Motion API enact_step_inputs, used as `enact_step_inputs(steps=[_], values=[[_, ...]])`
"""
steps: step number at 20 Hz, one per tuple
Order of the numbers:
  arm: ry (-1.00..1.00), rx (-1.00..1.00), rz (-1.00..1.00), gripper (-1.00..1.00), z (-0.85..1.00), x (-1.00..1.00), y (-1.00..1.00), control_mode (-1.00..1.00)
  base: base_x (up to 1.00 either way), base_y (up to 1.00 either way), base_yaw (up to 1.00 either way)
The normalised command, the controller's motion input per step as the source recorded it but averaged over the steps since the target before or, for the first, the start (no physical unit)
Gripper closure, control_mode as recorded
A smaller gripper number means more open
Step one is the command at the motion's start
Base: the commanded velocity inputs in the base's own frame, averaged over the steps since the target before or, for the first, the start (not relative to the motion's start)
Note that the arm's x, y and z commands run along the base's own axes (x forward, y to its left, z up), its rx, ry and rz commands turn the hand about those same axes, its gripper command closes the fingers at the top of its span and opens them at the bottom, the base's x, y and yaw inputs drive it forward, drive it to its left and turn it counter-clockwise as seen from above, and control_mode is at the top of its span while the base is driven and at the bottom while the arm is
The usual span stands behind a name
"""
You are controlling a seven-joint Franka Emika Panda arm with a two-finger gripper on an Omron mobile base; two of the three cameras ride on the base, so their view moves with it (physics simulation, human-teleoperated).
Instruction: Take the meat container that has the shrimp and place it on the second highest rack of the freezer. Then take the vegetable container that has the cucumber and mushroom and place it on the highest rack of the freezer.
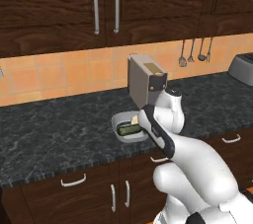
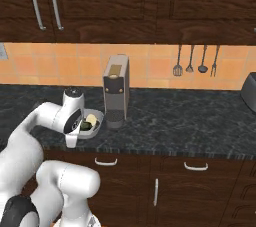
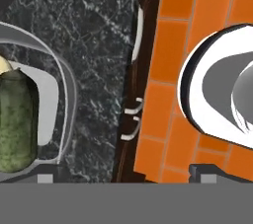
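Note:
A grey vegetable container (image 1: 118, 121) sits near the front edge of the dark counter, holding a green cucumber (image 3: 17, 119) and a pale mushroom (image 3: 4, 65). It also shows as the vegetable container (image 2: 96, 121) just left of the coffee machine. My gripper (image 3: 126, 177) points down over the counter's front edge, beside the container and not touching it. Its fingertips (image 3: 45, 178) stand wide apart with nothing between them. The white hand (image 2: 73, 121) hangs right next to the container. The meat container with the shrimp and the freezer are out of view.
A grey coffee machine (image 1: 147, 82) stands behind the container against the tiled wall. A toaster (image 2: 249, 92) sits at the far right and utensils (image 2: 195, 63) hang on the wall. Cabinet doors with handles (image 3: 132, 119) lie below the counter edge, above an orange floor.

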Motion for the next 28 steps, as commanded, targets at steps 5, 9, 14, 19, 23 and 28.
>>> enact_step_inputs(steps=[5, 9, 14, 19, 23, 28], values=[[0.05, 0.0, -0.01, -1.0, -0.36, 0.41, 0.0, -1.0, 0.0, 0.0, 0.0], [0.07, 0.0, -0.01, -1.0, -0.24, 0.44, 0.0, -1.0, 0.0, 0.0, 0.0], [0.01, 0.0, -0.01, -1.0, -0.12, 0.09, 0.0, -1.0, 0.0, 0.0, 0.0], [0.02, 0.0, -0.01, -1.0, -0.22, 0.0, 0.03, -1.0, 0.0, 0.0, 0.0], [0.05, 0.0, -0.01, -1.0, -0.27, 0.0, 0.09, -1.0, 0.0, 0.0, 0.0], [0.14, 0.0, -0.01, 1.0, -0.41, 0.07, 0.21, -1.0, 0.0, 0.0, 0.0]])
